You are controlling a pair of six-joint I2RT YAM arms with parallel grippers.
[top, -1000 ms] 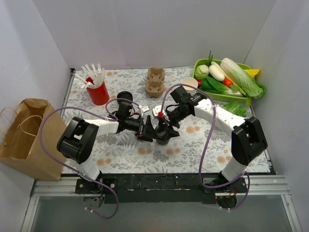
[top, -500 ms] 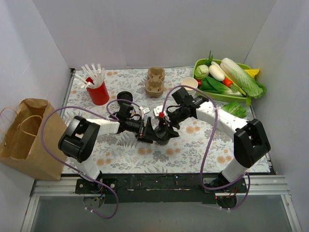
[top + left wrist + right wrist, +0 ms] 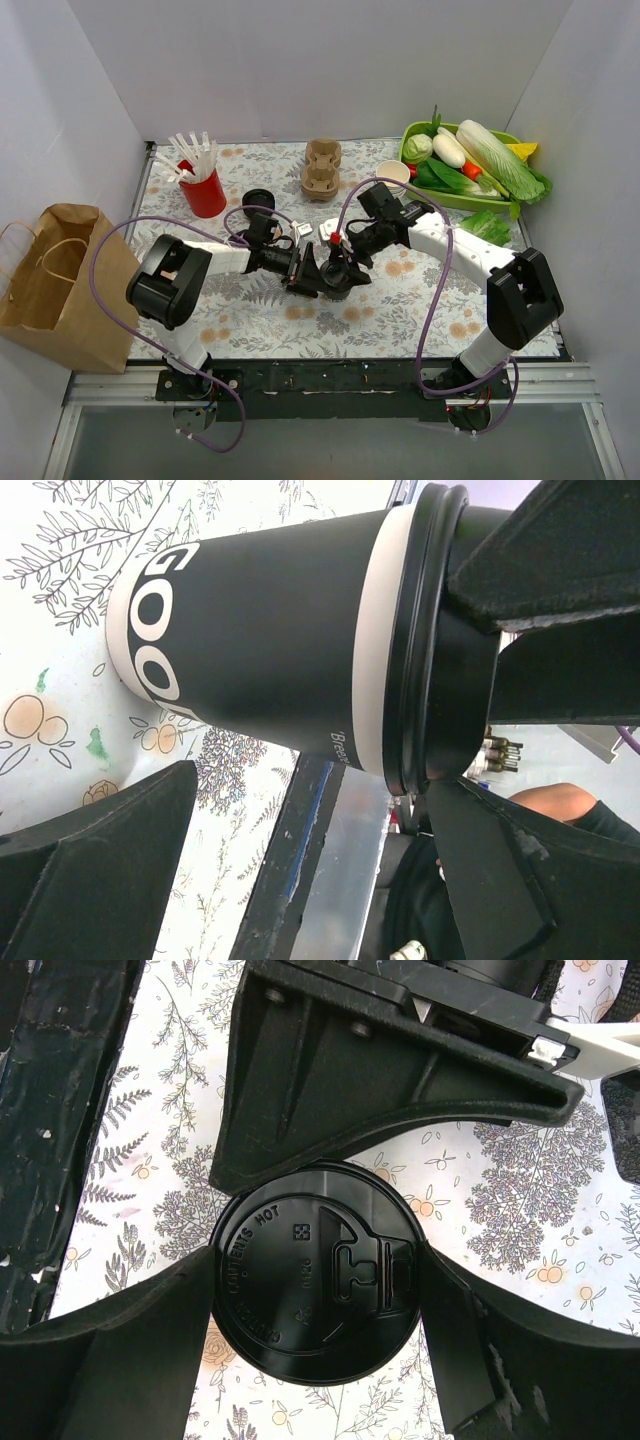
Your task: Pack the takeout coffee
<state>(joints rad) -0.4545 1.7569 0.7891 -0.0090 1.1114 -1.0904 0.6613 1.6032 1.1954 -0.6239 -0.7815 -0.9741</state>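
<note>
Two robot arms meet at the middle of a floral-clothed table (image 3: pixel 250 335), where the takeout coffee cup (image 3: pixel 250 640) stands upright, well apart from the pulp carrier (image 3: pixel 321 170) at the back. The left gripper (image 3: pixel 318 270) brackets the cup's wall with its fingers spread wide, and neither is seen touching it in the left wrist view. The right gripper (image 3: pixel 317 1260) reaches in from above, its fingers closed against opposite sides of the black lid (image 3: pixel 315 1305) seated on the cup.

The cup looks like light, printed paper. Its wall would likely buckle under a hard squeeze, and whether it holds liquid cannot be told. The lid is slick plastic and could pop off if it carried the load. The safer hold is probably on the wall just under the rolled rim, where the paper is stiffest, with the cup kept level.

Counted from the overhead view:
- one brown paper bag (image 3: pixel 60 285) at the left edge
- one green tray (image 3: pixel 406 148) of vegetables
- one carrier with two wells
- one red cup (image 3: pixel 206 195) holding several straws
- two paper cups, the second an open white cup (image 3: pixel 393 174)
- two lids, the second a loose lid (image 3: pixel 258 199) lying near the red cup
</note>
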